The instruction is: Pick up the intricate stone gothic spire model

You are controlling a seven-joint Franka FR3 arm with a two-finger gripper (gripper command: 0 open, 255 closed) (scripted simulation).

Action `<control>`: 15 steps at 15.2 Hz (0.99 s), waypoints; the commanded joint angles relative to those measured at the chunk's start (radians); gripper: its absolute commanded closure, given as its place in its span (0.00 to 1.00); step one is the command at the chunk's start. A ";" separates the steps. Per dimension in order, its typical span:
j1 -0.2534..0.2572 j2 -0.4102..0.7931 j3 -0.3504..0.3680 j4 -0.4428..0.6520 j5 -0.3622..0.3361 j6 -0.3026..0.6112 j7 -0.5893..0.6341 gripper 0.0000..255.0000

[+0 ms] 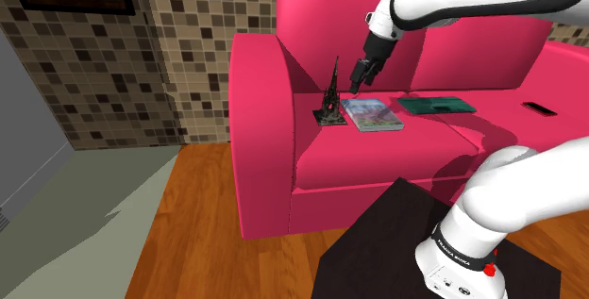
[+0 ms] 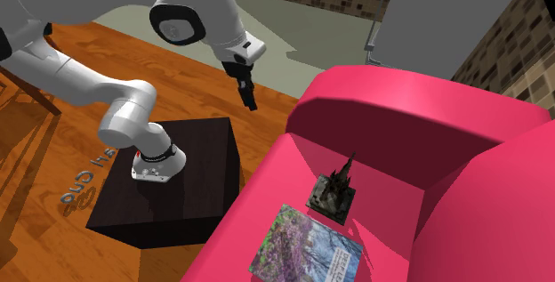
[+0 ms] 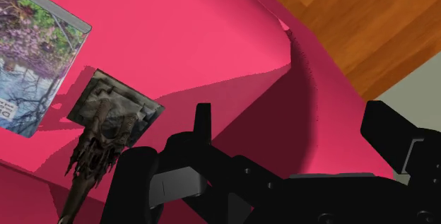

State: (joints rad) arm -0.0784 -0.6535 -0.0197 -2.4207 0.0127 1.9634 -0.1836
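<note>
The spire model (image 1: 329, 99) is a dark, carved tower on a square base, standing upright on the pink sofa's seat (image 1: 378, 151) close to the armrest. In the second exterior view the spire model (image 2: 336, 191) stands just behind a book. My black gripper (image 1: 356, 87) hangs in the air a little above the seat, just off the spire toward the shoulder view's right. Seen from the wrist, the fingers (image 3: 203, 122) stand apart with nothing between them, and the spire model (image 3: 102, 136) lies off to one side of them. My gripper (image 2: 251, 100) is apart from the model.
A book with a flowery cover (image 1: 373, 115) lies right beside the spire. Farther along the seat are a green book (image 1: 434, 105) and a small black remote (image 1: 541, 108). The sofa's armrest (image 1: 269, 108) rises behind the model. The black stand (image 2: 173, 182) sits on wood floor.
</note>
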 commanded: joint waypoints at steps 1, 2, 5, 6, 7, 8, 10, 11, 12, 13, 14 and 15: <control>-0.012 0.041 -0.014 -0.023 -0.001 0.108 0.000 0.00; -0.018 0.063 -0.022 -0.028 -0.002 0.155 -0.002 0.00; -0.032 0.135 -0.048 -0.035 0.002 0.292 -0.009 0.00; -0.036 0.161 -0.058 -0.033 0.005 0.337 -0.013 0.00; -0.040 0.189 -0.067 -0.031 0.010 0.381 -0.017 0.00; -0.042 0.217 -0.077 -0.027 0.015 0.424 -0.021 0.00; -0.045 0.275 -0.097 -0.014 0.030 0.509 -0.033 0.00; -0.046 0.306 -0.108 -0.005 0.041 0.549 -0.041 0.00; -0.045 0.336 -0.119 0.005 0.054 0.589 -0.050 0.00; -0.043 0.368 -0.131 0.017 0.069 0.627 -0.061 0.00; -0.040 0.399 -0.144 0.030 0.087 0.664 -0.074 0.00; -0.036 0.432 -0.157 0.045 0.108 0.700 -0.089 0.00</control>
State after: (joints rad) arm -0.1174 -0.2541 -0.1584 -2.3827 0.0980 2.6161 -0.2499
